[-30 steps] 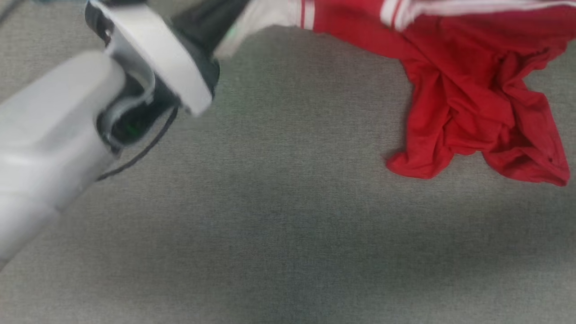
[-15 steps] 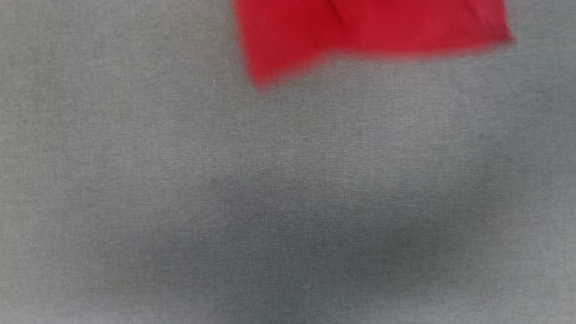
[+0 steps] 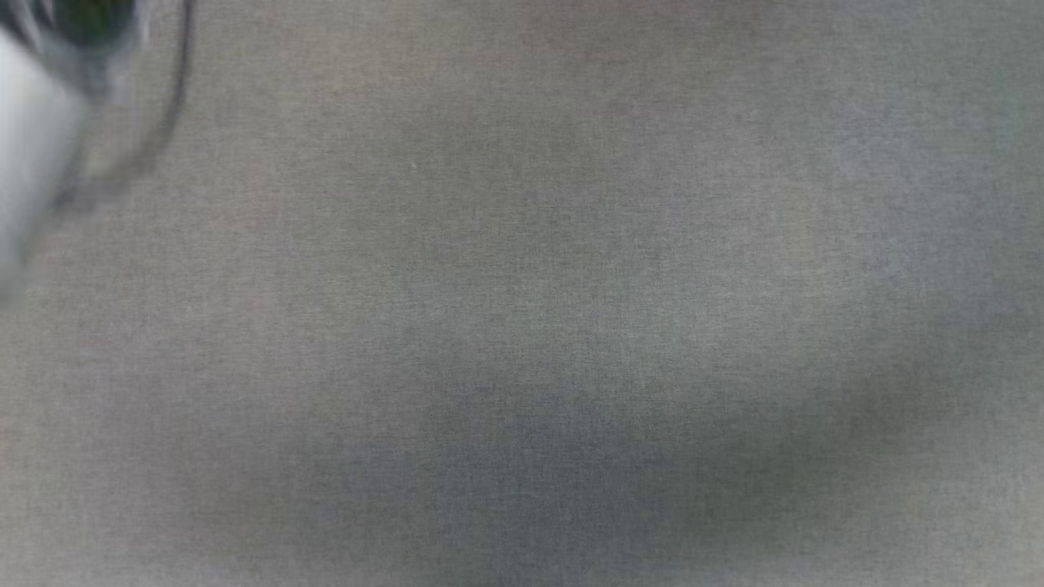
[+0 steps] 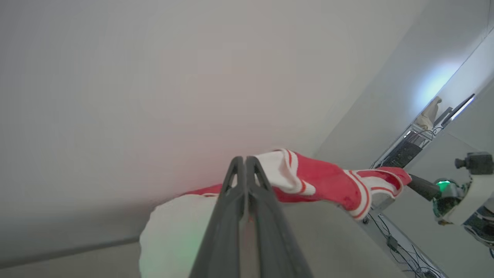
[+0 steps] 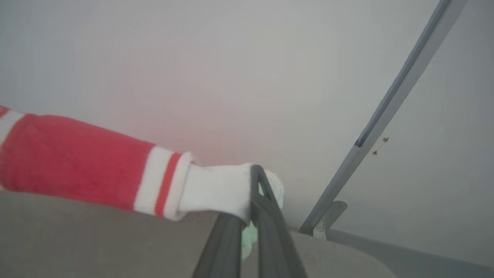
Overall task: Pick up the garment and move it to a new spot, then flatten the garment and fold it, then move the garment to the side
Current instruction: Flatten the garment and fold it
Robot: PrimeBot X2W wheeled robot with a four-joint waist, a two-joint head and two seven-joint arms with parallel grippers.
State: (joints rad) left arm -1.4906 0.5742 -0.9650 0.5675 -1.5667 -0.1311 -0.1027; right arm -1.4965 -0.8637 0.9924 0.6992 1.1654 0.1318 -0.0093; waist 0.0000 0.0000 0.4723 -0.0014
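The garment, a red shirt with white sleeves and striped trim, hangs stretched in the air between my two grippers. My left gripper is shut on one white sleeve, which bulges around its fingers. From there the red cloth runs right to my right gripper. In the right wrist view, my right gripper is shut on the other white sleeve, and the garment stretches away to the left. A blurred pale forearm shows at the head view's upper left.
The grey cloth-covered table lies below. A pale wall stands behind the garment. A grey rail crosses the right wrist view. Equipment and cables sit at the far right of the left wrist view.
In the head view the red garment has risen out of the top of the picture. My left forearm has shifted to the upper left corner and is blurred.
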